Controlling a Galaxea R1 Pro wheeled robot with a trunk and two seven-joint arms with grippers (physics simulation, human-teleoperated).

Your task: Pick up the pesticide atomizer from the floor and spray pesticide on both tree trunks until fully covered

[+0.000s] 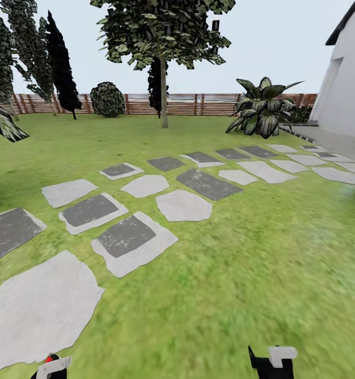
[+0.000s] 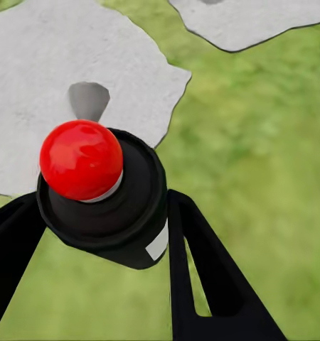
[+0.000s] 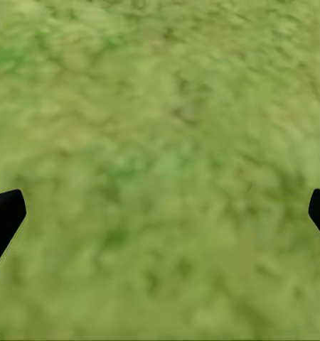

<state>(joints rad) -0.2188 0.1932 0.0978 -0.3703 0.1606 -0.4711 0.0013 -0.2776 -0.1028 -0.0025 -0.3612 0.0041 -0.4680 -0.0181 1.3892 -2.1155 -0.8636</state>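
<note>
The pesticide atomizer (image 2: 99,192), a black bottle with a red round top (image 1: 50,359) and a white label, sits between the black fingers (image 2: 203,270) of my left gripper (image 1: 51,368), which is shut on it above the edge of a pale stepping stone (image 2: 67,57). My right gripper (image 1: 272,363) hangs open over bare grass, with its fingertips (image 3: 3,217) far apart. A tree with a straight pale trunk (image 1: 163,100) stands far ahead by the fence. Another leafy tree (image 1: 24,42) rises at the far left.
Several grey stepping stones (image 1: 182,205) cross the lawn from near left to far right. A brown slatted fence (image 1: 198,104) closes the back. A large leafy shrub (image 1: 261,110), grey paving (image 1: 332,139) and a white house (image 1: 345,79) are at the right.
</note>
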